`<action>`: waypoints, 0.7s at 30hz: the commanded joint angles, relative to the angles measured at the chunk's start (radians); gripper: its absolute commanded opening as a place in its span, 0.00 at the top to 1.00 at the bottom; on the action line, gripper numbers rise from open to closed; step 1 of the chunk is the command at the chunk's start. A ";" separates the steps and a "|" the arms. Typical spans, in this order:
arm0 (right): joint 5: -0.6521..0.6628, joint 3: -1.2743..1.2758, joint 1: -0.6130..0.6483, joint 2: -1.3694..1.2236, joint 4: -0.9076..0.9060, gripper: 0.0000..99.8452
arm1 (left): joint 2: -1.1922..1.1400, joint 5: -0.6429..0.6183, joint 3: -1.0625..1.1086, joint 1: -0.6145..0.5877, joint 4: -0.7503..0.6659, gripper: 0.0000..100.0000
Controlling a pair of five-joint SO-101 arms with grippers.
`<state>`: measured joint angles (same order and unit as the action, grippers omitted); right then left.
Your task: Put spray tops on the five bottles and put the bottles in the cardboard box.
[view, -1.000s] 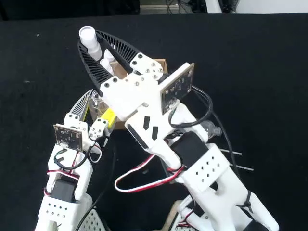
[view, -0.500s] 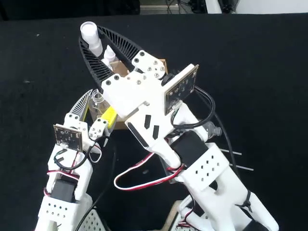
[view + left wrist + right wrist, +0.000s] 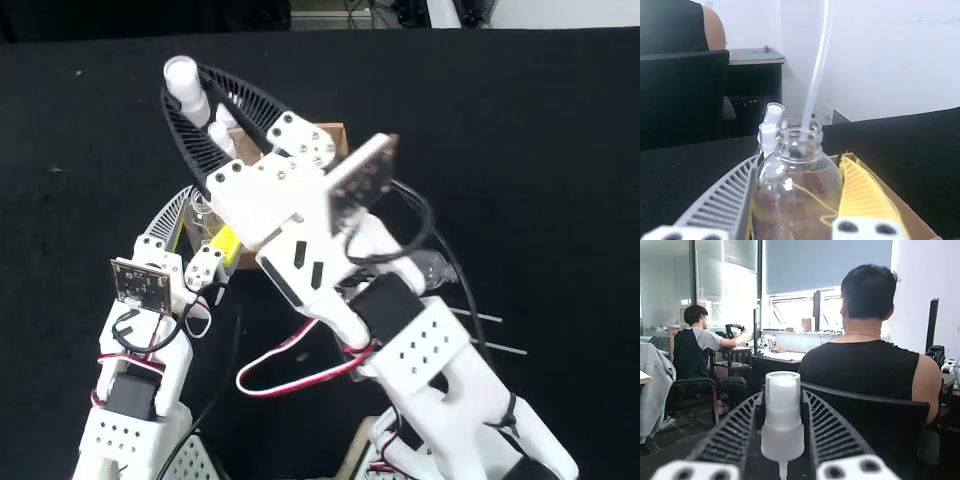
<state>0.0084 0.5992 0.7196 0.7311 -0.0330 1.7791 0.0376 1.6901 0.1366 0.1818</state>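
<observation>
Upper left in the high view, the right gripper [image 3: 782, 402] has its jaws clamped on the white spray top [image 3: 782, 427]. The tube runs into the glass bottle [image 3: 792, 195], which the left gripper [image 3: 801, 165] grasps just below, beside the cardboard box [image 3: 335, 135].

The work surface is a table [image 3: 540, 150] covered edge to edge with a black cloth. A cardboard box [image 3: 333, 133] rests on the cloth toward the far middle; one brown corner is exposed, and the rest is hidden behind an arm. A clear bottle [image 3: 438, 266] lies on its side on the cloth, partly covered by the same arm. Just beside it lie two thin pale rods [image 3: 478, 318], roughly parallel and slightly apart.
</observation>
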 commanded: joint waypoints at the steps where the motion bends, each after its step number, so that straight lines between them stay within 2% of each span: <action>1: 0.002 -0.004 0.015 -0.004 0.025 0.99 | -0.002 0.009 0.012 -0.002 -0.025 0.97; 21: -0.005 0.016 0.021 -0.001 0.021 0.99 | -0.002 0.009 0.012 -0.002 -0.025 0.97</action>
<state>0.0084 0.6237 0.7273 0.7296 -0.0330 1.7791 0.0376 1.6901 0.1366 0.1818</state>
